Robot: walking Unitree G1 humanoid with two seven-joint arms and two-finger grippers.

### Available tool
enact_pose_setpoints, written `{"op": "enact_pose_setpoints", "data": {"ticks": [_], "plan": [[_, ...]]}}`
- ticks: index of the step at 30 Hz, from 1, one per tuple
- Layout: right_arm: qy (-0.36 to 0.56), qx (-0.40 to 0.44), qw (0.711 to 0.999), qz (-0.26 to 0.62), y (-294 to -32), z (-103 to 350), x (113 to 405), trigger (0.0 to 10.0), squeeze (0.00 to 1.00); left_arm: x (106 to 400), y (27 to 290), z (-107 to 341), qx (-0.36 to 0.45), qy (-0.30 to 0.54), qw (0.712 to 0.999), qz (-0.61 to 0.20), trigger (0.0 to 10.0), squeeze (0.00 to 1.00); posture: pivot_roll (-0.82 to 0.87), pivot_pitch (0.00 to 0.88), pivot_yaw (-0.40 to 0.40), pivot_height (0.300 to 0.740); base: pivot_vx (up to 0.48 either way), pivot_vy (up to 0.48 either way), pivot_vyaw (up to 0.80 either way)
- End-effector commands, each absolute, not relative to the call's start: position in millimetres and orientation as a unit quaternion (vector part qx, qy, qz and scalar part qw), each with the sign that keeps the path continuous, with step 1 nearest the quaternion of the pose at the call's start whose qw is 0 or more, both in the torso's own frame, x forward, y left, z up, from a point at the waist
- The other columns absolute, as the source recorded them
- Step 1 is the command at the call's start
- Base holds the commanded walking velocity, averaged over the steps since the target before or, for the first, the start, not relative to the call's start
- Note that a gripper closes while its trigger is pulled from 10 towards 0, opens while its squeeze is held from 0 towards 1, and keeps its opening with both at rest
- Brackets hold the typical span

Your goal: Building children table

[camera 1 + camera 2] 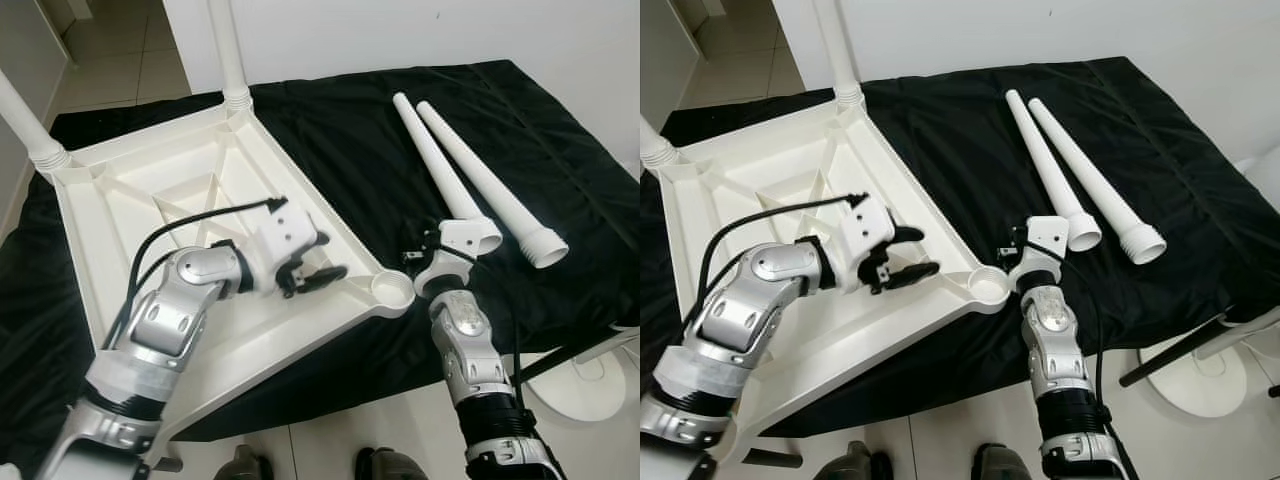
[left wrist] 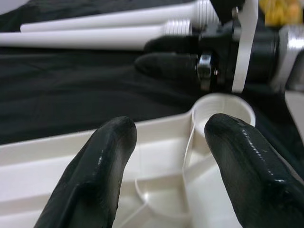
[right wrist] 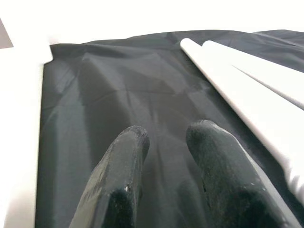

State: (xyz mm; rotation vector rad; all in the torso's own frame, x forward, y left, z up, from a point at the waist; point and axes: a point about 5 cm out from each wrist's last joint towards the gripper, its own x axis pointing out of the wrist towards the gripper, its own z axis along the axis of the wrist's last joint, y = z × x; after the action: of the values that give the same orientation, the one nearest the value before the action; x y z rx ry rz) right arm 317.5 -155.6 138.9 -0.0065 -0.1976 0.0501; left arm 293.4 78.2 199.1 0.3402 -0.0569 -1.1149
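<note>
Both grippers' jaws gape, holding nothing, left gripper point(image 1: 318, 275) over tabletop point(image 1: 120, 215), socket point(image 1: 392, 289) unfilled

A bench draped in a black cloth point(image 1: 330, 130) stands against a plain white wall point(image 1: 400, 35). The floor point(image 1: 120, 50) is pale, glossy tile, visible past the bench's far left corner and below its near edge. A white round pedestal base point(image 1: 590, 385) sits on the floor off the bench's near right corner. Lighting is bright and even.
</note>
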Motion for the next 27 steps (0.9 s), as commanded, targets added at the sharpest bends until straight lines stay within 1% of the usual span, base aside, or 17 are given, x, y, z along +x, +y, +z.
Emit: {"op": "enact_pose_setpoints", "data": {"ticks": [1, 2, 3, 4, 5, 6, 8, 10, 14, 17, 19, 20, 23, 24, 27], "plan": [[-0.102, 0.004, 0.995, 0.006, -161.7, 141.3, 319.5, 10.0, 0.0, 302.9, 84.4, 200.6, 0.135, -0.036, 0.892, -0.43, 10.0, 0.0, -0.06, 0.108, 0.082, 0.74, 0.0, 0.0, 0.0], [-0.104, 0.004, 0.994, -0.011, -168.9, 143.8, 321.2, 10.0, 0.01, 306.0, 82.8, 202.3, 0.119, -0.046, 0.906, -0.403, 10.0, 0.0, -0.06, 0.108, 0.082, 0.74, 0.0, 0.0, 0.0], [-0.104, 0.004, 0.994, -0.011, -168.9, 143.8, 321.2, 10.0, 0.01, 306.0, 82.8, 202.3, 0.119, -0.046, 0.906, -0.403, 10.0, 0.0, -0.06, 0.108, 0.082, 0.74, 0.0, 0.0, 0.0], [-0.107, 0.005, 0.994, -0.025, -175.3, 146.1, 322.4, 10.0, 0.47, 308.3, 81.5, 203.8, 0.105, -0.054, 0.918, -0.379, 10.0, 0.0, -0.06, 0.108, 0.083, 0.74, 0.0, 0.0, 0.0], [-0.109, 0.007, 0.993, -0.034, -180.4, 147.8, 323.1, 10.0, 1.0, 310.0, 80.7, 204.6, 0.091, -0.058, 0.927, -0.36, 10.0, 0.0, -0.06, 0.108, 0.083, 0.74, 0.0, 0.0, 0.0], [-0.109, 0.007, 0.993, -0.034, -180.4, 147.8, 323.1, 10.0, 1.0, 310.0, 80.7, 204.6, 0.091, -0.058, 0.927, -0.36, 10.0, 0.0, -0.06, 0.108, 0.083, 0.74, 0.0, 0.0, 0.0], [-0.111, 0.008, 0.993, -0.042, -187.2, 150.0, 323.8, 10.0, 1.0, 311.8, 79.9, 205.7, 0.072, -0.064, 0.937, -0.336, 10.0, 0.0, -0.06, 0.108, 0.083, 0.74, 0.0, 0.0, 0.0], [-0.115, -0.001, 0.992, -0.05, -197.3, 154.3, 324.9, 10.0, 1.0, 310.5, 77.9, 201.9, 0.064, -0.065, 0.94, -0.327, 10.0, 0.0, -0.07, 0.108, 0.084, 0.74, 0.0, 0.0, 0.0], [-0.116, -0.005, 0.992, -0.052, -201.6, 156.2, 325.6, 10.0, 1.0, 309.6, 77.0, 198.9, 0.069, -0.063, 0.94, -0.327, 10.0, 0.0, -0.07, 0.108, 0.084, 0.74, 0.0, 0.0, 0.0], [-0.112, -0.022, 0.992, -0.058, -217.5, 162.0, 329.2, 10.0, 1.0, 306.5, 71.2, 194.8, 0.078, -0.063, 0.937, -0.334, 10.0, 0.0, -0.08, 0.111, 0.082, 0.74, 0.0, 0.0, 0.0], [-0.11, -0.025, 0.992, -0.058, -220.7, 162.8, 330.0, 10.0, 1.0, 306.0, 69.6, 195.3, 0.079, -0.066, 0.936, -0.337, 10.0, 0.0, -0.08, 0.111, 0.082, 0.74, 0.0, 0.0, 0.0], [-0.105, -0.027, 0.993, -0.055, -223.1, 162.6, 330.8, 10.0, 0.95, 305.4, 67.5, 195.7, 0.075, -0.067, 0.936, -0.338, 10.0, 0.0, -0.09, 0.113, 0.084, 0.74, 0.0, 0.0, 0.0], [-0.099, -0.027, 0.993, -0.049, -224.7, 161.8, 331.4, 10.0, 0.95, 304.7, 65.6, 196.4, 0.075, -0.07, 0.935, -0.339, 10.0, 0.0, -0.09, 0.113, 0.084, 0.74, 0.0, 0.0, 0.0], [-0.092, -0.029, 0.994, -0.043, -226.0, 160.3, 332.0, 10.0, 0.0, 303.0, 62.9, 197.2, 0.073, -0.073, 0.933, -0.345, 10.0, 0.0, -0.09, 0.114, 0.084, 0.74, 0.0, 0.0, 0.0], [-0.075, -0.028, 0.996, -0.034, -228.9, 155.9, 332.6, 10.0, 0.0, 299.1, 57.4, 197.5, 0.073, -0.08, 0.93, -0.35, 10.0, 0.0, -0.09, 0.113, 0.082, 0.74, 0.0, 0.0, 0.0]]}}
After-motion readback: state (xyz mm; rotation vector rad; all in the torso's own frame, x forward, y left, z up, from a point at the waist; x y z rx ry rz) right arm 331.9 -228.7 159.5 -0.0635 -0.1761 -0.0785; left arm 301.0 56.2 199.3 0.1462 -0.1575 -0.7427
